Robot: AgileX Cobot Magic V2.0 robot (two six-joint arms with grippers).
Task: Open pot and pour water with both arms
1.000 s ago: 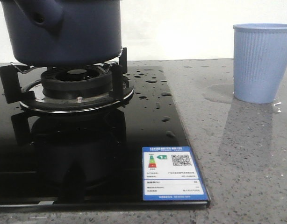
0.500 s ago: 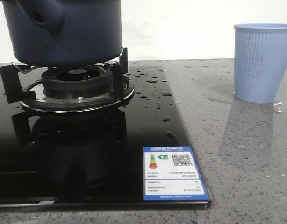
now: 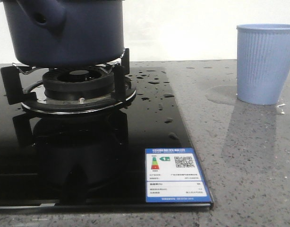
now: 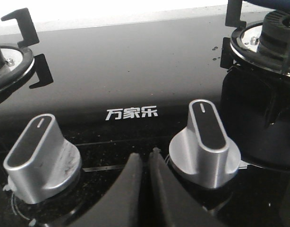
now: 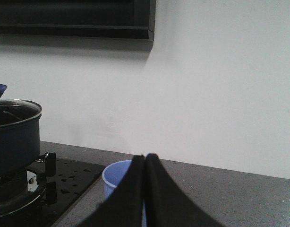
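The dark navy pot (image 3: 64,30) stands on the burner grate (image 3: 74,85) of the black glass hob, its stubby tube (image 3: 41,16) facing the front. In the right wrist view the pot (image 5: 12,137) shows a metal-edged rim. Water drops (image 3: 154,90) lie on the glass and a thin puddle (image 3: 220,94) lies beside the pale blue cup (image 3: 265,64). My left gripper (image 4: 146,158) is shut and empty, low over the hob's front between two silver knobs. My right gripper (image 5: 145,158) is shut and empty, above and in front of the cup (image 5: 117,182). Neither gripper shows in the front view.
Two silver knobs (image 4: 41,156) (image 4: 206,142) stand at the hob's front edge. A second burner (image 4: 8,61) lies at the hob's other side. An energy label (image 3: 175,175) is stuck on the glass corner. Grey speckled counter (image 3: 244,161) runs to the right; a white wall stands behind.
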